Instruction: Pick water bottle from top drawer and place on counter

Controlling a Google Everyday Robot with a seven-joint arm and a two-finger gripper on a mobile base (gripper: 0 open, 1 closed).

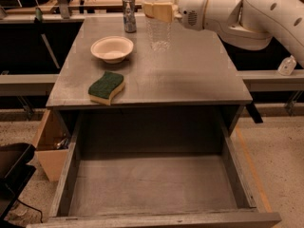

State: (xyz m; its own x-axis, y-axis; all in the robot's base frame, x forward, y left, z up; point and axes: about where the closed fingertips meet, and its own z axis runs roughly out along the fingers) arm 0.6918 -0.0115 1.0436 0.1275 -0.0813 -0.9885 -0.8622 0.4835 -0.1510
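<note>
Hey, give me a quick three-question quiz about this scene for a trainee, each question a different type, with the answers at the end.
1. True or false: the water bottle lies in the drawer.
2. Which thing sits nearest the front edge of the counter? A bowl, B sponge, C can.
3. Fill in: the gripper, over the counter's far side, is closed on the bottle's ____ part.

Key: 1 false, the gripper holds it upright over the counter. 2 B. 3 upper.

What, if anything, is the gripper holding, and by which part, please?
The gripper holds the water bottle, jaws closed on its upper body, above the far part of the counter.
</note>
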